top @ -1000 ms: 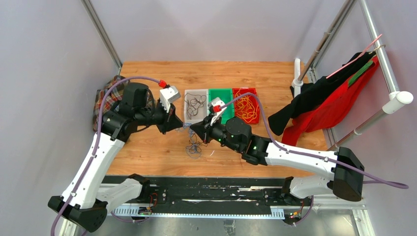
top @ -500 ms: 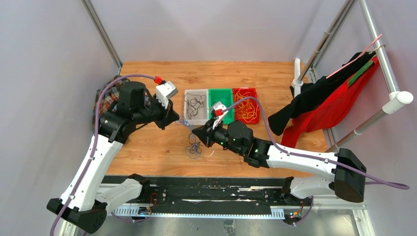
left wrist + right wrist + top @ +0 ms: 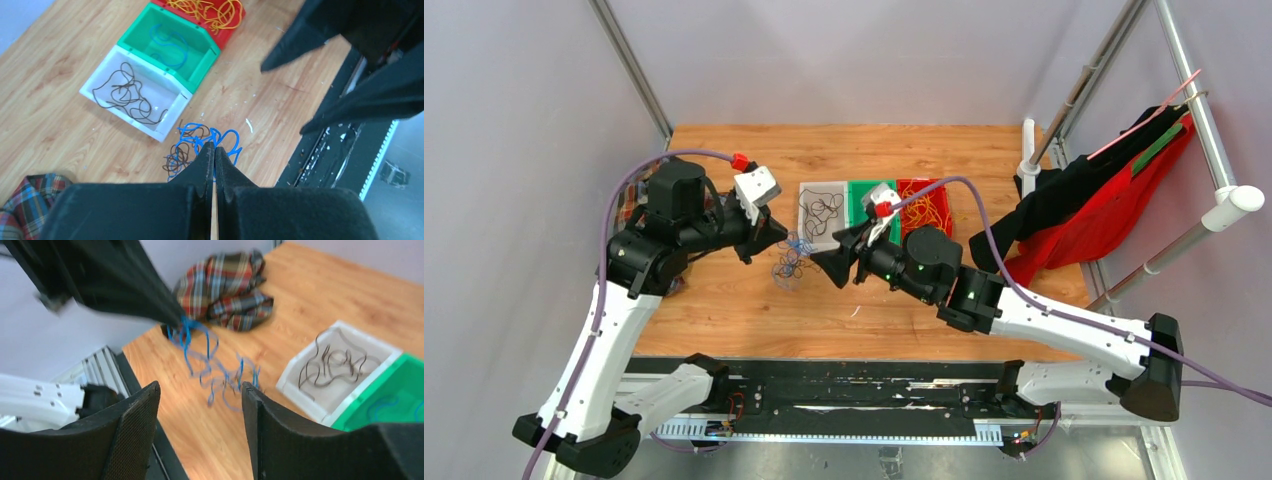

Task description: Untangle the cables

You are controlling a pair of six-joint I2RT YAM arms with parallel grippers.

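Cables update: the tangle (image 3: 788,264), blue loops with a dark strand knotted through them, is dangling near the middle of the table, slightly toward 9 o'clock from centre. The left gripper (image 3: 777,240) comes in from 9 o'clock and is clamped tight on the top of the bunch. In its wrist view the tips are pressed together with blue poking out on both sides. Can't tell if the lowest loops touch the wood.

The right gripper (image 3: 828,264) sits just beside the bunch at its 3 o'clock, jaws spread wide with nothing in them. Its own camera is motion-blurred, so the strands look smeary there.

How I'd play this step, just my read: the right one should pinch one colour only. The dark strand sits off to one side of the blue in the left wrist view, so go for a loop that's clearly on its own. Pinch it low, then draw it slowly toward 3 o'clock while the left one just anchors. Grab both colours and you'll probably cinch the knot tighter.

Farther back, at 1 to 2 o'clock from the tangle, are three bins:
- white bin (image 3: 822,184), holding dark cables
- green bin (image 3: 872,183), holding a blue one
- red bin (image 3: 921,183), full of yellow

So I'd guess blue goes to green and dark goes to white. A plaid cloth (image 3: 225,290) is bunched up way out at 9 o'clock.
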